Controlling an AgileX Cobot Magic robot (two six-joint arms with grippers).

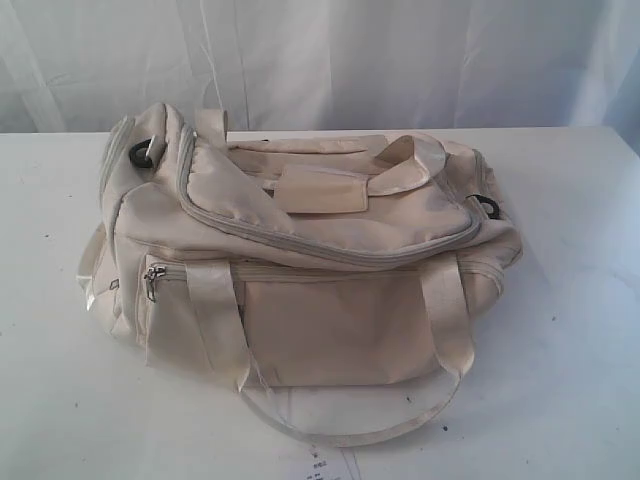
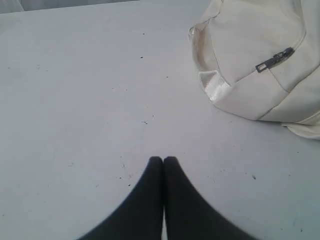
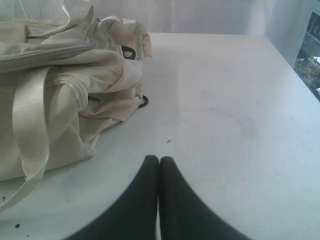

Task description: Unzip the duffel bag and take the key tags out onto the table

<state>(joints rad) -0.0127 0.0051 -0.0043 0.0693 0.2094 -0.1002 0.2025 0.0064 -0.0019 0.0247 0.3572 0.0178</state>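
Clearly, the black left gripper (image 2: 163,159) and right gripper (image 3: 159,159) are closed, empty. Jaws should be parted before the cream fabric duffel bag (image 1: 300,250) ahead is unzipped.

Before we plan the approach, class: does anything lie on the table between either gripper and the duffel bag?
Nothing visible does. Only bare table lies between the left gripper and the duffel bag, and likewise ahead of the right gripper. Both grippers are shut and clear of the bag.

zipped duffel bag (image 1: 300,255), white table (image 1: 570,350)
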